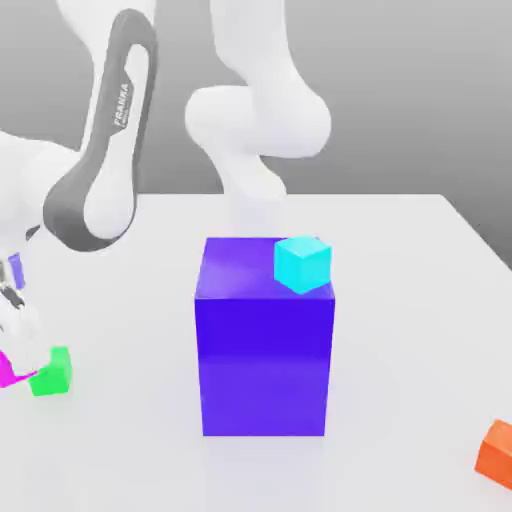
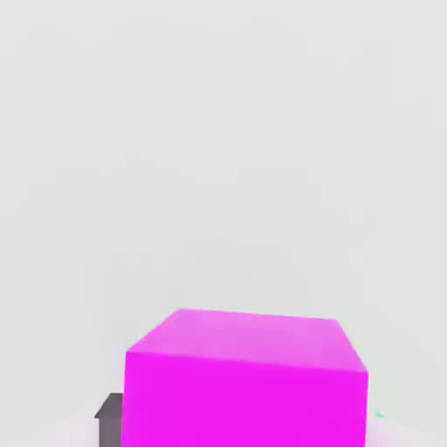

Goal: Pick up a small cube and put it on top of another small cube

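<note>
One magenta cube – level, equal-sided – clamped in the claw.

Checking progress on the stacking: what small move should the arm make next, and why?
Probably lift straight up. The gripper is shut on the pink cube, low on the table beside the green cube, so it likely needs height before going anywhere.

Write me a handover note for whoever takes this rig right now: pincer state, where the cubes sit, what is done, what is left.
Pincer: shut on the magenta cube, at the exterior view's far left, low over the table.
Green cube: on the table right beside the magenta one.
Cyan cube: on top of the big blue-purple block.
Orange cube: on the table at the exterior view's right edge.
Done: grasp.
Left: lift, carry over another small cube, set down, release.
</note>
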Motion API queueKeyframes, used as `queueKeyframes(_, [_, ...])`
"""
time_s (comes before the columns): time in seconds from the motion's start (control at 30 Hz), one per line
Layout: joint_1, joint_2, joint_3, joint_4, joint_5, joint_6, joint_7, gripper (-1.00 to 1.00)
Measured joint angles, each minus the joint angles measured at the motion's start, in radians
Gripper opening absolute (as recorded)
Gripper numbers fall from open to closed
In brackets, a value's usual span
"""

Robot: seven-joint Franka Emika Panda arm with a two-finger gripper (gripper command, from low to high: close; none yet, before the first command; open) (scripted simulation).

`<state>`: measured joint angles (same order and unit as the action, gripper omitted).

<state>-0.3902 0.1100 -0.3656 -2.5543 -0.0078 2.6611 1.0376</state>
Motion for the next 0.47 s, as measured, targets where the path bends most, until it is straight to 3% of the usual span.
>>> queueKeyframes(0.17, [-0.076, -0.115, -0.031, -0.11, -0.012, 0.001, 0.209, -1.0])
queueKeyframes(0.33, [-0.113, 0.022, 0.046, -0.117, 0.135, 0.135, 0.134, -1.0])
queueKeyframes(0.37, [-0.126, 0.056, 0.067, -0.115, 0.168, 0.165, 0.11, 1.0])
queueKeyframes(0.47, [-0.126, 0.056, 0.067, -0.115, 0.168, 0.165, 0.11, 1.0])
